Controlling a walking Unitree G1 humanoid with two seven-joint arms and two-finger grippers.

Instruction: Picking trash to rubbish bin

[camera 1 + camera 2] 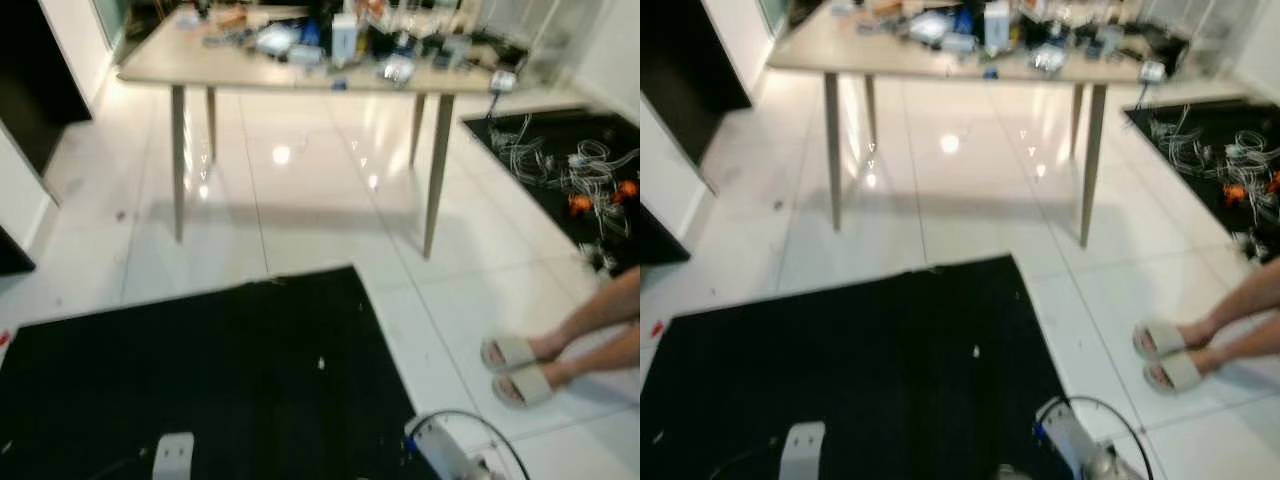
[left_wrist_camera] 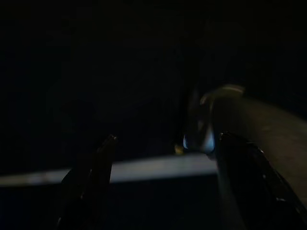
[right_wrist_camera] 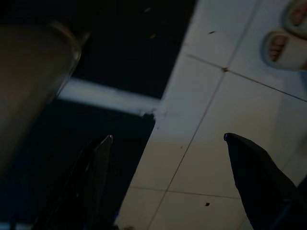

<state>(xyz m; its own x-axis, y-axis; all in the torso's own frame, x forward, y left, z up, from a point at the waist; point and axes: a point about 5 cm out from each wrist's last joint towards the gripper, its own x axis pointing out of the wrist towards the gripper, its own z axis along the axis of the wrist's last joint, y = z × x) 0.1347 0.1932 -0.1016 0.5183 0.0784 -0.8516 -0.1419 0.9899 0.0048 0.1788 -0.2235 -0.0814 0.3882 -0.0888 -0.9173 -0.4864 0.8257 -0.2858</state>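
The robot stands on a large black mat (image 1: 200, 380) on the white tiled floor (image 1: 300, 190), looking toward a long wooden table (image 1: 180, 65) crowded with clutter, probably because it searches for trash while walking, and no rubbish bin can be made out. A second black mat (image 1: 560, 170) with tangled white cables (image 1: 545, 150) lies to the right, and a person's feet in pale slippers (image 1: 520, 365) rest on the tiles near the robot's right side. The possible trash includes a small white scrap (image 1: 321, 363) on the near mat, too small to identify, and both arms hang low and empty, the right gripper (image 3: 165, 141) with fingers spread wide above the mat's edge and the left gripper (image 2: 163, 143) also spread in the dark.
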